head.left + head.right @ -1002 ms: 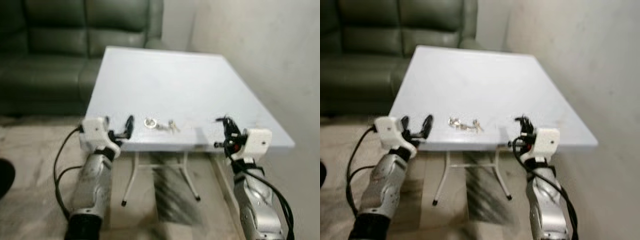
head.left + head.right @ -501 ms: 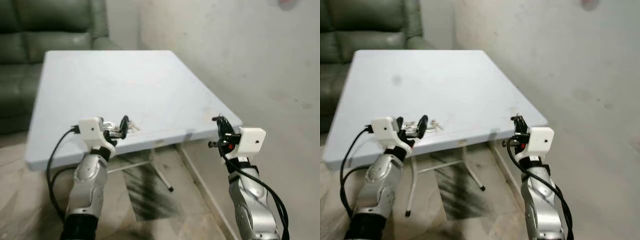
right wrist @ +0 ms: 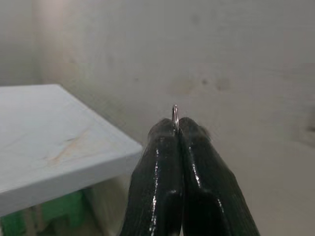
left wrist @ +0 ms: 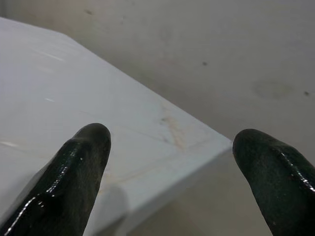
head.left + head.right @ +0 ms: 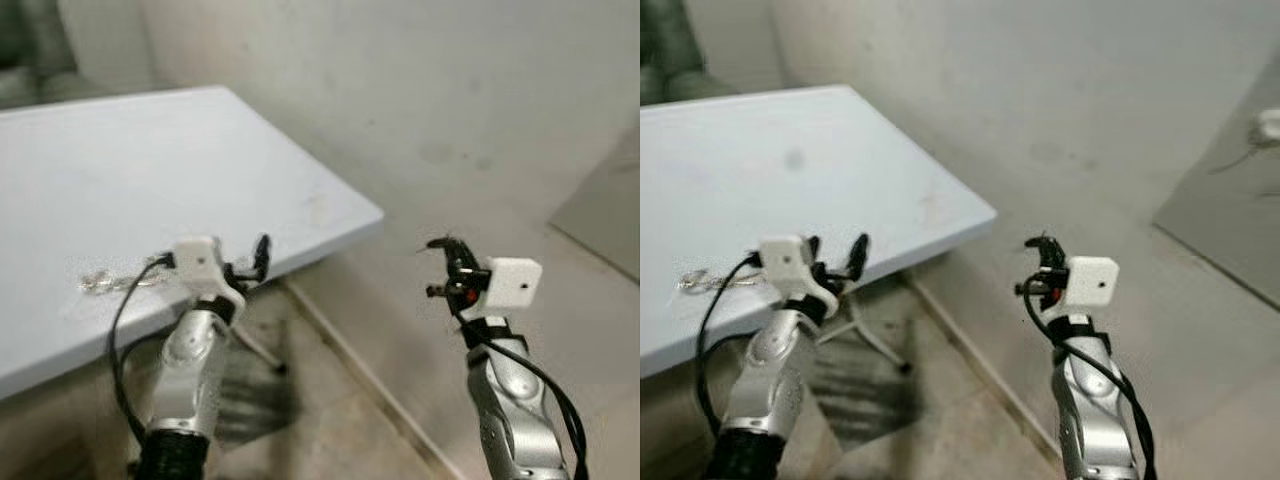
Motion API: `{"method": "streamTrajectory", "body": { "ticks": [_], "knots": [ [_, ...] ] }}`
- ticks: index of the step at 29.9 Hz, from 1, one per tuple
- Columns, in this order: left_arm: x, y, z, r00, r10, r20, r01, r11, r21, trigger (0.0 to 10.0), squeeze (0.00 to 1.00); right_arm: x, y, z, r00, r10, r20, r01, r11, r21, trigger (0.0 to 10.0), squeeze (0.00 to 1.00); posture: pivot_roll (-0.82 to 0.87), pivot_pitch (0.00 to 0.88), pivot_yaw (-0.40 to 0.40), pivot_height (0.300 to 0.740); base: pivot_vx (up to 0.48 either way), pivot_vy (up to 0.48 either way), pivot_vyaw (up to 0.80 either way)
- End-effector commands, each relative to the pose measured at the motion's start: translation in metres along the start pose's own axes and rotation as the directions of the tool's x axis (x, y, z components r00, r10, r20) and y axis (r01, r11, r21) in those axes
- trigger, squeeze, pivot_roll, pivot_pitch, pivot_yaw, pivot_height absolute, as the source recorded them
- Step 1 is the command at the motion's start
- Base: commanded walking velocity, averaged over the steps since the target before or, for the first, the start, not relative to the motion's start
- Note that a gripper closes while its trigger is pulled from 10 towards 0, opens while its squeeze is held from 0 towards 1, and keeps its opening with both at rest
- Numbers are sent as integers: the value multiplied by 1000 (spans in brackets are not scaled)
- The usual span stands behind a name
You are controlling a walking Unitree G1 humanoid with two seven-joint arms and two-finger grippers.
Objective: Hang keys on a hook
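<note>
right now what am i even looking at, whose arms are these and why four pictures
These are a humanoid robot's two silver arms. The two wide pictures come from cameras in its head, looking down; the two close-ups come from a camera on each wrist, looking along the black fingers. The left end effector is open at the edge of the white table, where a bunch of keys lies. The right end effector is pinched shut on a small metal ring, off the table near the wall.
</note>
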State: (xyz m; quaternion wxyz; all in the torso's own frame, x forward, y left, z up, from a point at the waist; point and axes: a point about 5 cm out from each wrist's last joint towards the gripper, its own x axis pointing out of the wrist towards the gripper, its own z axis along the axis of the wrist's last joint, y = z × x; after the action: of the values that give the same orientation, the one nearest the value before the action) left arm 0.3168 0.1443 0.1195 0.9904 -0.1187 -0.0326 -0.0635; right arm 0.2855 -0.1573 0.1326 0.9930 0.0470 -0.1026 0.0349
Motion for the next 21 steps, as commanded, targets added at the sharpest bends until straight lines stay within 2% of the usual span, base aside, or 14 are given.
{"method": "streamTrajectory", "body": {
  "ticks": [1, 21],
  "knots": [
    [1, -3, 3, 1000, -4, 2, 4, 1000, -13, 10000, 0, 1, -5, 4, 1000, -12, 7, 12, 1000, -11, 10000, 0, 47, 21, -100, 740, 0, 0, -769],
    [-1, -1, -1, 999, 22, -42, -20, 999, 31, 10000, 0, 0, -5, 4, 1000, -29, -6, 29, 1000, -10, 10000, 0, 43, 56, -97, 740, 0, 0, -766]
  ]
}}
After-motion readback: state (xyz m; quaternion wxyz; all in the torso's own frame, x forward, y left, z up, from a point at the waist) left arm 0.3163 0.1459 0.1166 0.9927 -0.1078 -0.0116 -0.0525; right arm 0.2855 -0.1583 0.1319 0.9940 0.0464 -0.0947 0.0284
